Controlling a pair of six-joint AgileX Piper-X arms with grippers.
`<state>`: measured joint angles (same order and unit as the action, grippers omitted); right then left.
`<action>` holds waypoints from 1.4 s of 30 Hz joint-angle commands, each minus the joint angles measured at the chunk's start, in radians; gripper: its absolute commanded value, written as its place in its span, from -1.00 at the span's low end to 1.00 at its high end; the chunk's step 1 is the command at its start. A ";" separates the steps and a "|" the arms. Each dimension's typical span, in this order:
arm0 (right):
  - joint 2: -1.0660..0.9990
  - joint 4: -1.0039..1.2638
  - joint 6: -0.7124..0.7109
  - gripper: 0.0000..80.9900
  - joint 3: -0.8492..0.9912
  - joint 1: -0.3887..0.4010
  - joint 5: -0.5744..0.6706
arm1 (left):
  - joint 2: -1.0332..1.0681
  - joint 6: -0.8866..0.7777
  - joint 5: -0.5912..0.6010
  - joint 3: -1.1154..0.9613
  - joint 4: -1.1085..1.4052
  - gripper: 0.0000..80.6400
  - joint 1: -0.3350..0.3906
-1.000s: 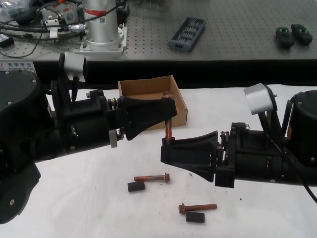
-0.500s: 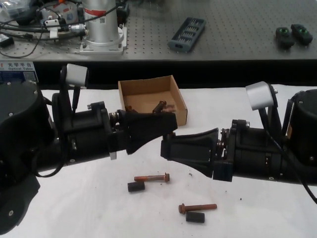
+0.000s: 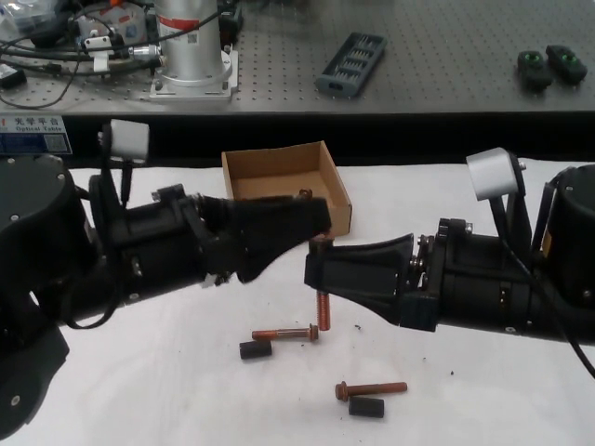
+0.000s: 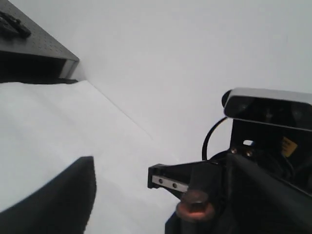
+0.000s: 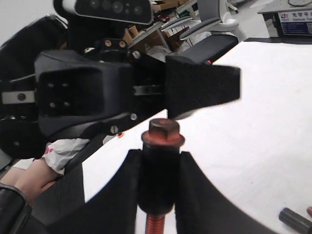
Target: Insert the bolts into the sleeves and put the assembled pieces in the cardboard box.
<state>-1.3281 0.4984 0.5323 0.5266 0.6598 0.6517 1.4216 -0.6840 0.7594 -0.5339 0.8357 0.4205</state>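
My right gripper (image 3: 314, 265) is shut on a black sleeve (image 5: 157, 168) with a copper bolt (image 3: 323, 311) through it. The bolt's head (image 5: 163, 131) sits above the fingers and its threaded shaft hangs below them. My left gripper (image 3: 314, 216) hovers just above and behind the head. It is open, with its fingers (image 4: 53, 197) spread wide around nothing. The cardboard box (image 3: 279, 172) stands behind both grippers, with a small copper piece (image 3: 305, 193) showing inside. Two loose bolts (image 3: 286, 332) (image 3: 372, 387) lie on the white cloth, each beside a loose black sleeve (image 3: 256, 350) (image 3: 366, 406).
Behind the white cloth (image 3: 139, 372) runs a perforated bench with a silver post (image 3: 191, 42), a dark rack (image 3: 350, 60) and two small black parts (image 3: 550, 65). Both arm bodies crowd the cloth's left and right sides.
A second ago the bolt stood upright between the two grippers' tips. Now it hangs down from the right gripper alone. The left gripper has let go and tilted lower over it.
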 commanded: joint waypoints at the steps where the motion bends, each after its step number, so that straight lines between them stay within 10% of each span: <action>1: -0.003 -0.019 0.024 -0.87 0.019 -0.016 -0.033 | -0.021 -0.015 -0.013 -0.001 0.025 0.32 -0.028; 10: -0.312 -0.225 -0.055 -0.87 0.417 -0.127 -0.029 | -0.221 0.294 0.001 -0.001 -0.415 0.17 -0.229; 28: -0.965 -0.556 0.111 -0.86 1.258 -0.133 -0.130 | -0.454 0.413 -0.097 0.000 -0.872 0.17 -0.232; 35: -0.968 -0.620 0.172 -0.03 1.256 -0.133 -0.122 | -0.469 0.415 -0.097 0.000 -0.871 0.17 -0.232; 42: -0.942 -0.642 0.210 -0.03 1.256 -0.135 -0.076 | -0.469 0.451 -0.093 -0.003 -0.871 0.17 -0.232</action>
<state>-2.3026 -0.1391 0.7374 1.7620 0.5338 0.5608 0.9635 -0.2615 0.6697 -0.5295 -0.0423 0.1899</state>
